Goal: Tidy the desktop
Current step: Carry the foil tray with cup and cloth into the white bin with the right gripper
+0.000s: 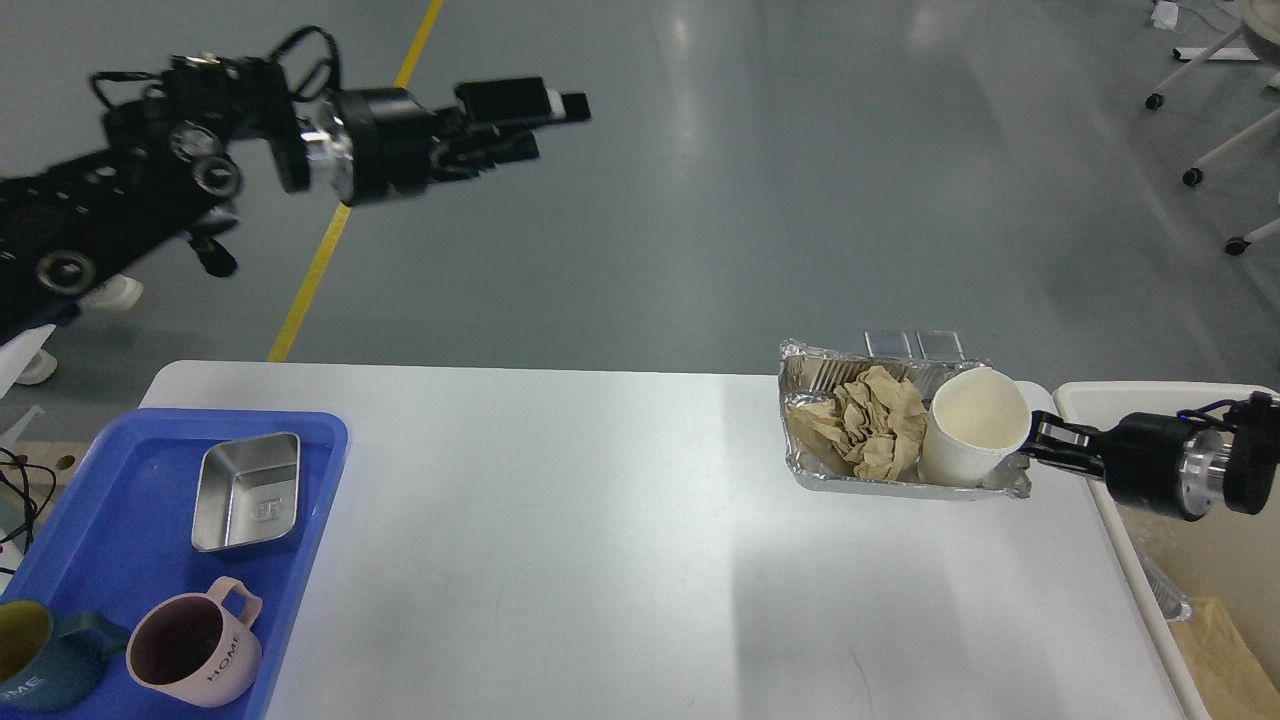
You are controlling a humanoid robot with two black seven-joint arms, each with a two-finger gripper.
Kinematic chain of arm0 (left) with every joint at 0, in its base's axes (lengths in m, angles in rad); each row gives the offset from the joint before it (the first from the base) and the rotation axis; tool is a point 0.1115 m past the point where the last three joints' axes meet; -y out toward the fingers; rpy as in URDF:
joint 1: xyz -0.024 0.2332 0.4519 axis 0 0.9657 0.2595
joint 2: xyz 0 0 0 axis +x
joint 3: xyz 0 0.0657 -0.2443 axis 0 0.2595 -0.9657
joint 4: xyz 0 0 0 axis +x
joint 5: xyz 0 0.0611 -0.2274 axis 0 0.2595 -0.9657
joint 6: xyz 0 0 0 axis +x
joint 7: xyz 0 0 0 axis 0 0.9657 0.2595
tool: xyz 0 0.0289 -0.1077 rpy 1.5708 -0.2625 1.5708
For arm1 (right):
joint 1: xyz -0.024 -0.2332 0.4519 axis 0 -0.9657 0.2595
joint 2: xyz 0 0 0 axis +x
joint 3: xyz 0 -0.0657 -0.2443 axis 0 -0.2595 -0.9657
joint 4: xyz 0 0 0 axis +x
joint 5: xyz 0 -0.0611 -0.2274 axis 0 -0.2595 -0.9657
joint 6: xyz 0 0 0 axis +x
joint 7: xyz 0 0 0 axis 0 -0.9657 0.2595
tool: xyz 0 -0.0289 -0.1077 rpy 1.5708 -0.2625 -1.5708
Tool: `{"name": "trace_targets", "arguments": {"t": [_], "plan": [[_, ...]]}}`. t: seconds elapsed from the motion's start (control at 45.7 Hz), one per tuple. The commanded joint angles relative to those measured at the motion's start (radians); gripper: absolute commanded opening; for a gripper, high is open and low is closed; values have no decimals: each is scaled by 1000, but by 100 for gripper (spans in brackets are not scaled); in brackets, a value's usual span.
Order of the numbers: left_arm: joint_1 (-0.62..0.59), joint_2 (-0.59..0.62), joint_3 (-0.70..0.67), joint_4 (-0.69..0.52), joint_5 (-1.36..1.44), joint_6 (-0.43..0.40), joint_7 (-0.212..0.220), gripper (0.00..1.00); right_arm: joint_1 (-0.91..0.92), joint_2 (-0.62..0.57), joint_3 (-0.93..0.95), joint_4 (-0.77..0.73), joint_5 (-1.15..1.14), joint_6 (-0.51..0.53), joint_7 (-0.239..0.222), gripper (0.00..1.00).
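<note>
The white desktop [600, 520] fills the lower view. Above its far right, a foil tray [890, 482] holds crumpled brown paper [870, 428] and a white paper cup [975, 435]. My right gripper [1035, 447] comes in from the right and is shut on the foil tray's right rim, just beside the cup. The tray is held up above the table, hiding part of the table's back edge. My left gripper [530, 120] is raised high at the upper left, far above the floor line, its fingers apart and holding nothing.
A blue tray [130, 440] at the near left carries a metal dish [248, 492], a pink mug [190, 645] and a teal mug [30, 672]. An off-white bin [1150, 393] stands against the table's right side, with brown paper [1230, 650] inside.
</note>
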Motion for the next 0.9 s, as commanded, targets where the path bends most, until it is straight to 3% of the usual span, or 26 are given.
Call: {"name": "trace_targets", "arguments": {"t": [0.0, 0.153, 0.329, 0.482, 0.635, 0.876], "plan": [[17, 130, -67, 15, -113, 21, 3, 93, -16, -2, 1, -13, 23, -24, -3, 0], [159, 205, -129, 28, -322, 140, 10, 93, -39, -22, 10, -39, 117, -93, -18, 0], [350, 188, -234, 28, -562, 300, -9, 93, -48, -37, 10, -129, 313, -155, -32, 0], [462, 130, -349, 40, -618, 322, -49, 93, -76, -44, 10, -231, 486, -190, -32, 0], [496, 76, -417, 129, -623, 352, -51, 93, -131, -56, 10, -324, 581, -222, -32, 0], [502, 1, -420, 190, -626, 579, -60, 95, -266, -42, 10, -448, 730, -248, -34, 0]]}}
